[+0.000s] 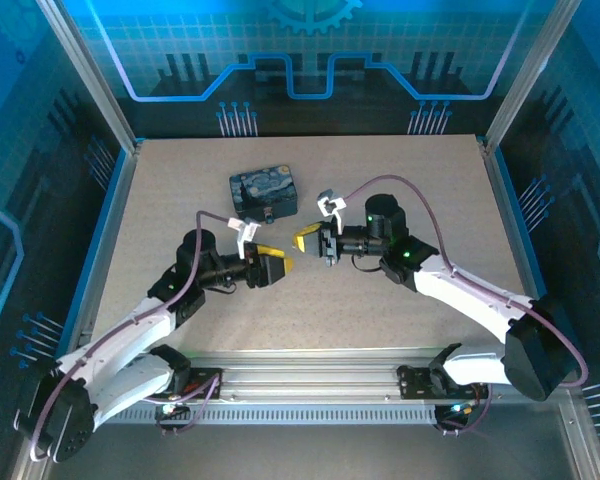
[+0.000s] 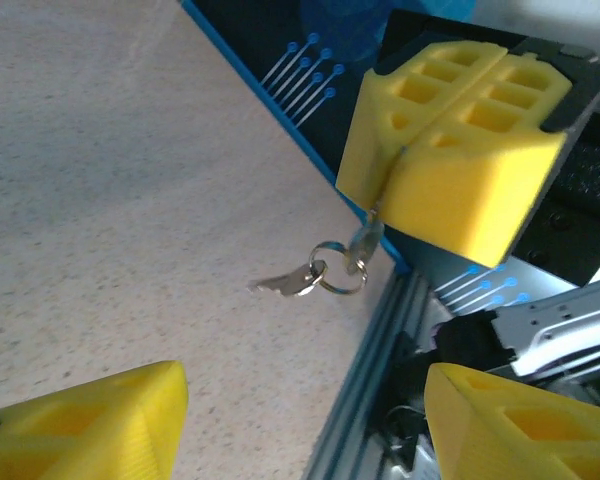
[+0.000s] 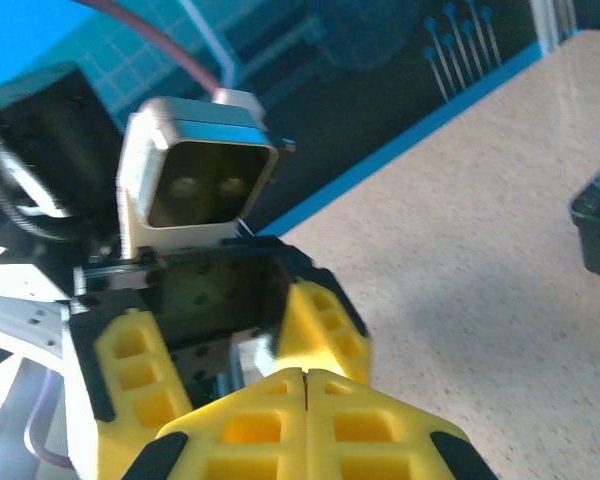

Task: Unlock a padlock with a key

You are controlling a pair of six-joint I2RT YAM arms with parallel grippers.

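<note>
My right gripper [image 1: 305,240] is shut on the key [image 2: 366,240], pinching it by one end between its yellow pads. In the left wrist view a small ring [image 2: 339,269] hangs from that key with a second key [image 2: 285,284] dangling on it. My left gripper [image 2: 300,435] faces it a short way off, open, with nothing between its fingers. In the right wrist view my right gripper [image 3: 306,385] shows its jaws pressed together. A tiny dark thing at the tin's near edge looks like the padlock [image 1: 268,213], too small to make out.
The dark night-sky tin [image 1: 265,191] lies on the speckled table [image 1: 410,180] behind both grippers. A blue rim and metal rails [image 1: 310,375] border the table. Free tabletop lies left, right and in front of the tin.
</note>
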